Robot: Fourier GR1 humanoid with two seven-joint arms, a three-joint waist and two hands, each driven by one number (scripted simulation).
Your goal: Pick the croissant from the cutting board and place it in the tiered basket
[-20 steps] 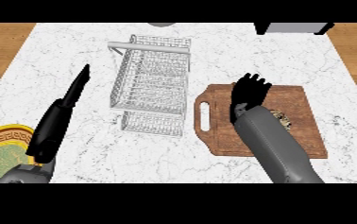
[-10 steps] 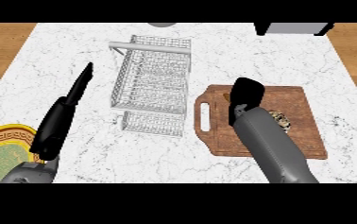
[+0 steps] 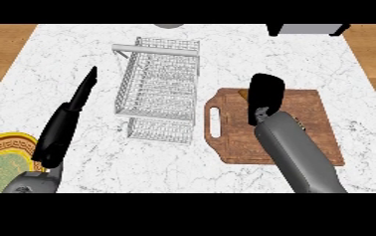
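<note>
Marble counter (image 3: pixel 88 51), right hand (image 3: pixel 265 94) hiding croissant

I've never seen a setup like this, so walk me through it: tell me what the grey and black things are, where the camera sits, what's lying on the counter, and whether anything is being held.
The single view looks steeply down from the robot's head onto a white marble counter. The grey tubes are its forearms, each ending in a black hand. The left hand rests with straight fingers at the view's left, holding nothing. The right hand is over the wooden cutting board, covering most of the croissant, of which only a small brown bit shows. Whether it has hold of it cannot be seen. The white wire tiered basket stands between the hands. A patterned plate peeks in at lower left.
</note>
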